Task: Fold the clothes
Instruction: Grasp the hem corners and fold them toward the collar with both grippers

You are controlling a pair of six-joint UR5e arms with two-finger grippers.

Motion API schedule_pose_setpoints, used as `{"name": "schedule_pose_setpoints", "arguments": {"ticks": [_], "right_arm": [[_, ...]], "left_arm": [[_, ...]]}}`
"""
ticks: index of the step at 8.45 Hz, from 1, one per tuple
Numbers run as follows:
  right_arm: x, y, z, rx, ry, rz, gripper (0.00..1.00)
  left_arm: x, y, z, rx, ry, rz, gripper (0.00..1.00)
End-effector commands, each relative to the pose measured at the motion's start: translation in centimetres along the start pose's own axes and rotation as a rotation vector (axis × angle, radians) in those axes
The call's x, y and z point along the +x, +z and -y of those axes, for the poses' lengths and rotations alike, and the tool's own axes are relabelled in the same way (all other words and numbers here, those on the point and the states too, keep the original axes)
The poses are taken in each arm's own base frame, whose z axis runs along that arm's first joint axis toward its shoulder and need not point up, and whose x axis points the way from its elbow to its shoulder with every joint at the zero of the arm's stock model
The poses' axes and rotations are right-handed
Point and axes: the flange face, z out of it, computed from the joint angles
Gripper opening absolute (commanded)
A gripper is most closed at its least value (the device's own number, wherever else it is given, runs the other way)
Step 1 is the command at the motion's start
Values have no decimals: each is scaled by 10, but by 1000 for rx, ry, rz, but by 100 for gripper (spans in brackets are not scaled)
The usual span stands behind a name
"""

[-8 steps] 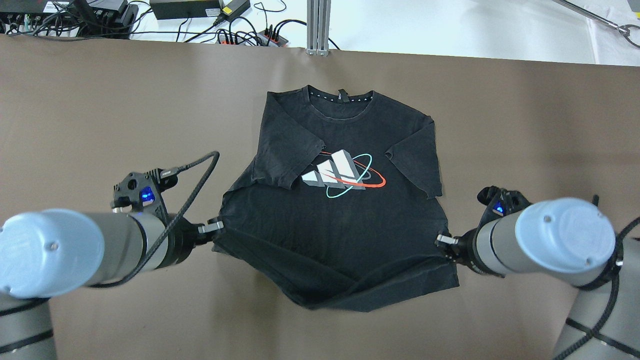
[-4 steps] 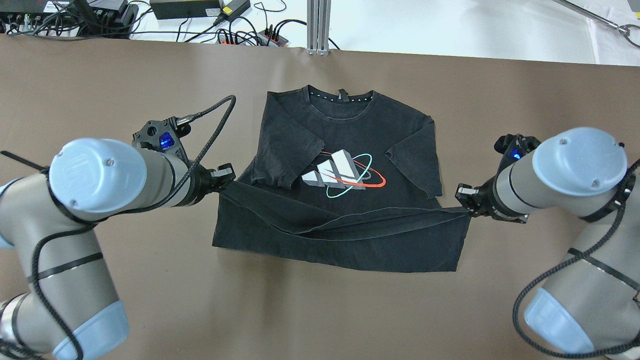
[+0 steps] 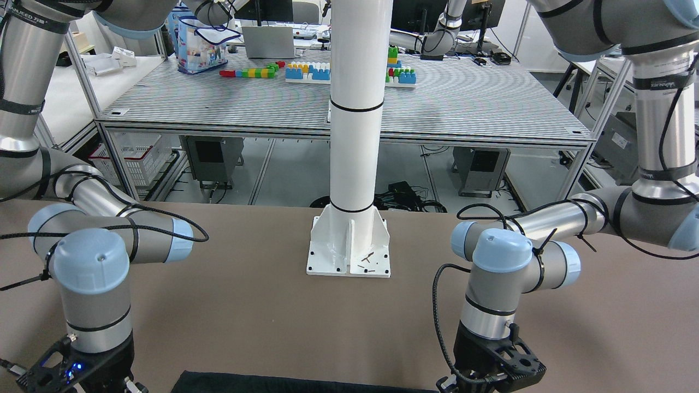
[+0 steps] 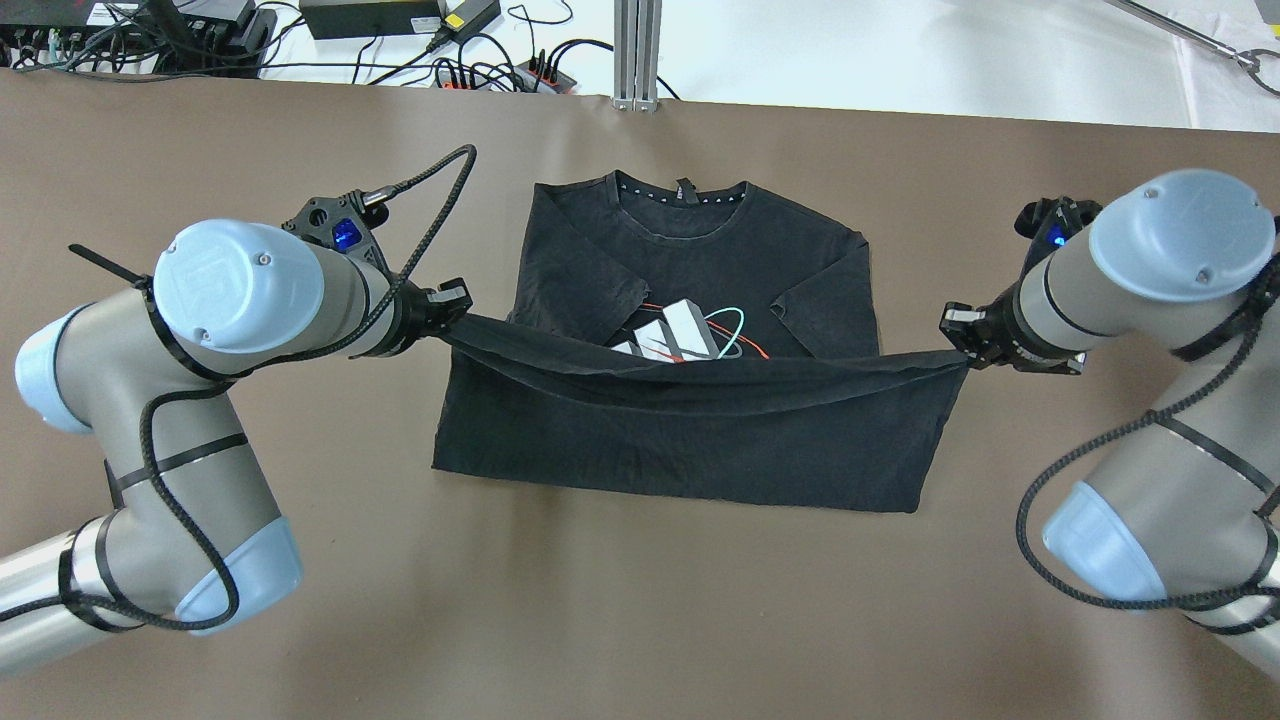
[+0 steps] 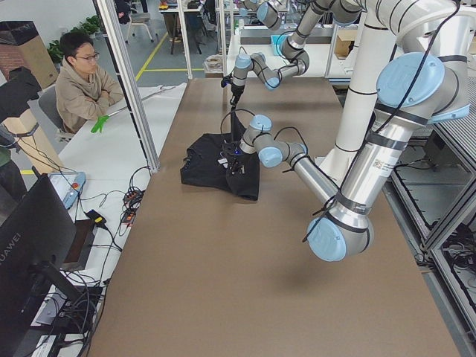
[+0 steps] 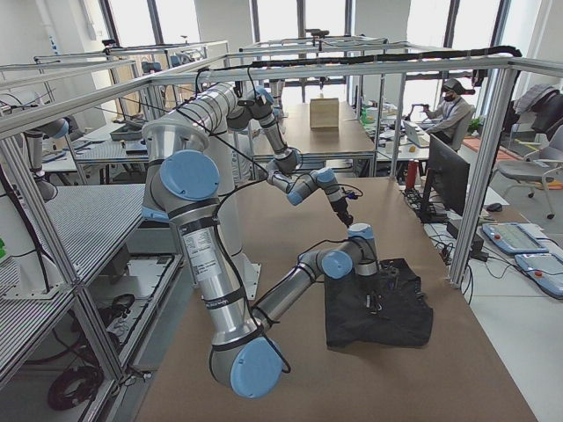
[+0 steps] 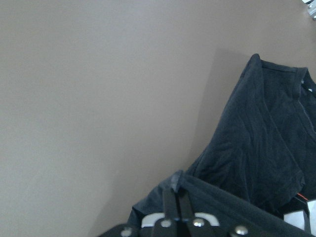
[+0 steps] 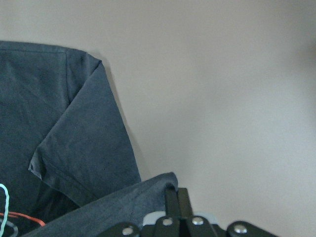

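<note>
The clothes are a black T-shirt (image 4: 690, 235) with a white, red and teal logo (image 4: 690, 338), lying flat with its collar at the far side and both sleeves folded in. My left gripper (image 4: 458, 312) is shut on the bottom hem's left corner, which shows pinched in the left wrist view (image 7: 176, 183). My right gripper (image 4: 957, 338) is shut on the right corner, seen in the right wrist view (image 8: 170, 185). The hem hangs stretched between them above the shirt's middle and hides the logo's lower part. The shirt also shows in the side views (image 5: 219, 167) (image 6: 378, 303).
The brown table (image 4: 640, 600) reaches well past the shirt on all sides. A metal post (image 4: 637, 55) and cables with power strips (image 4: 490, 65) sit past the far edge. The white pole's base plate (image 3: 349, 251) stands behind the arms. A person (image 5: 83, 82) sits off the table.
Both grippers have moved away from the robot toward the collar with the bottom hem, which has folded farther over the shirt and now covers part of the logo.
</note>
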Motion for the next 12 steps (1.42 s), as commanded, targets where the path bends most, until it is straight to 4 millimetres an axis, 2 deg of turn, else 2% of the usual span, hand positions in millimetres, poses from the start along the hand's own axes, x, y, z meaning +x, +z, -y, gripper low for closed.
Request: {"name": "schedule_pose_setpoints", "arguments": {"ticks": [1,3,4,5,6,9,10,11,12], "right_arm": [[-38,58,45,19,-1,17,0],[-57,91,68,55,-10,34,0],[-56,105,74,50,-7,21,0],[-54,110,76,66,-7,19,0],[-54,110,77,71,-7,17,0],[-51,113,77,69,-6,12,0],[-50,112,78,69,-5,12,0],[-50,111,78,70,-6,13,0],[-50,111,78,71,-5,15,0]], "left_arm": [[-15,47,28,9,5,3,0],[-17,91,48,23,-3,-15,0],[-8,104,56,30,-6,-14,0],[10,110,64,37,-12,-15,0],[22,115,72,44,-18,-9,0],[31,110,100,59,-39,-9,0],[40,107,111,51,-46,-14,0],[46,111,115,50,-50,-7,0],[63,110,116,51,-48,-13,0]]}}
